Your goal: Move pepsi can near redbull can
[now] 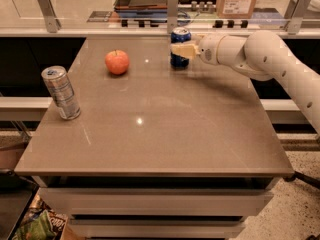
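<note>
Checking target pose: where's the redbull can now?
Camera view: the redbull can stands far left on the table, left of the apple; the gripper is at the pepsi can.

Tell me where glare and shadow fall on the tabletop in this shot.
Camera view: a bright glare spot sits near the middle of the table, a fainter one just right of the apple; a soft shadow lies below the gripper, which is at the pepsi can by the far edge; the redbull can at the left edge catches light on its side.
</note>
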### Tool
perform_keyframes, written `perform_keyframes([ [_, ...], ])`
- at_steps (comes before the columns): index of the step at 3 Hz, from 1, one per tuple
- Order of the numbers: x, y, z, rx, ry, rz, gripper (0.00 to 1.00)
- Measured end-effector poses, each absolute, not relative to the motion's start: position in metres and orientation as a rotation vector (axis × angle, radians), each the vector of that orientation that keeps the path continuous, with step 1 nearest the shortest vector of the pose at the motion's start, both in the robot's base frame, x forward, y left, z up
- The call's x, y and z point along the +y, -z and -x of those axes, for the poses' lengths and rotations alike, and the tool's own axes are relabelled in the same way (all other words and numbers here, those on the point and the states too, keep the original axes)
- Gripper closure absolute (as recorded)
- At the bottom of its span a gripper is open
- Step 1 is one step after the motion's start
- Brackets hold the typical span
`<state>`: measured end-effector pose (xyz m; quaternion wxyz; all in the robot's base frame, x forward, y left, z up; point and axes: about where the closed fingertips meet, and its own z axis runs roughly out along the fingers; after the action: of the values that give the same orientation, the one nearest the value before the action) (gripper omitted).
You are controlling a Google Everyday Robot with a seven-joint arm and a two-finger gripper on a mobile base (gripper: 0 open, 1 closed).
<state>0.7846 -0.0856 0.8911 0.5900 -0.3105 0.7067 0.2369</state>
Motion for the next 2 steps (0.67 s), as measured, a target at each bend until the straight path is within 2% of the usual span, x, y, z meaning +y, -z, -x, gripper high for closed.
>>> perform_keyframes([
  [2, -0.070, -0.906, -0.762, 1.607, -0.574, 0.738, 1.00],
])
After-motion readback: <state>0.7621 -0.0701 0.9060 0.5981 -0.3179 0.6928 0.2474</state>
